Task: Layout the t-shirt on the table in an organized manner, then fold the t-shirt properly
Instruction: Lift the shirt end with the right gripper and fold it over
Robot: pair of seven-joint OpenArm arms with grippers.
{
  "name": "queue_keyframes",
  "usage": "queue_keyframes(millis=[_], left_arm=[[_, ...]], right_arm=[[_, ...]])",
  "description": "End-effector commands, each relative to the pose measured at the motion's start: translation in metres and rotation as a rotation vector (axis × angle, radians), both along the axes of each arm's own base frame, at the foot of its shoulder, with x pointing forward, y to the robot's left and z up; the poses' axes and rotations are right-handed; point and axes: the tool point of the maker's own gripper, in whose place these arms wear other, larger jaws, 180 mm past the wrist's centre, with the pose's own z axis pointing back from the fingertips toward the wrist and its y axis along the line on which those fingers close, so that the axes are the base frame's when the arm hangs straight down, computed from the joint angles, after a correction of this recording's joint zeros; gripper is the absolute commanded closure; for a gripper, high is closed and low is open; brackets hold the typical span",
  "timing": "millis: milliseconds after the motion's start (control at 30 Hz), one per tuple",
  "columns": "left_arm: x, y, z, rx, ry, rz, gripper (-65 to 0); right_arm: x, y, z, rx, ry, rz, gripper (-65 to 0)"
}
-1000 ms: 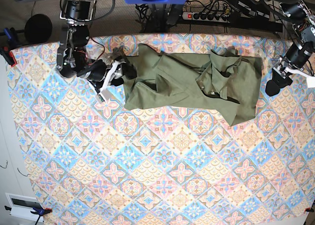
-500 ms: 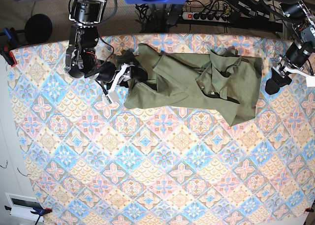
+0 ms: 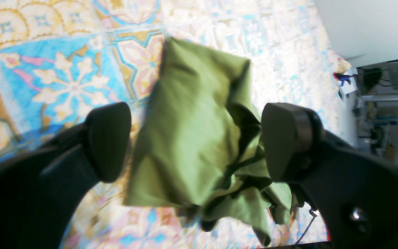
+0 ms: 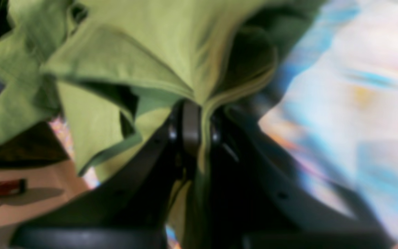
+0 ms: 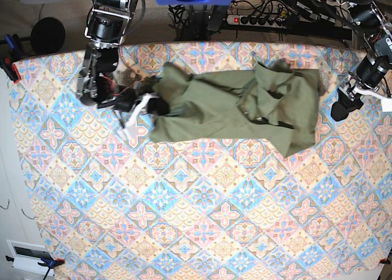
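While t-shirt [image 5: 236, 107] lies lengthwise across table [image 5: 202, 231], right jaws pinch its edge, left jaws spread.

Both arms are black, each hand [image 3: 195, 141] having rounded matte pads [image 3: 107, 138] and small screws.

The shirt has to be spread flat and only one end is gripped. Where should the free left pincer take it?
At the t-shirt corner edge nearest the left pincer, coming in from that side, low over the table. That hem lies flat and exposed, opposite the right pincer's hold.
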Motion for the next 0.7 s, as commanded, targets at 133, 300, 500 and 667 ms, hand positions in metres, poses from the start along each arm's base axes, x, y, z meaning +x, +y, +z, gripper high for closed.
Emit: queue_keyframes(millis=[133,300,500,667], left_arm=[[0.006,0.003,0.014,0.022,-0.043,-0.008,-59.3],[0.006,0.003,0.013,0.022,-0.039,-0.01,-59.3],[0.013,-0.011,-0.004,0.065,0.015,-0.05,-47.5],[0.011,-0.021,-0.016,0.052,0.038,-0.042,-17.4]], right_arm=[[0.034,-0.084,0.031,-0.137,-0.092,-0.095,-0.5],[0.042,-0.149,0.052,-0.267,-0.126,-0.143,-0.5],[0.044,-0.178,0.067,-0.337,-0.145,-0.149,-0.5],[0.051,-0.172,0.098,-0.408,-0.237,-0.106,-0.5]])
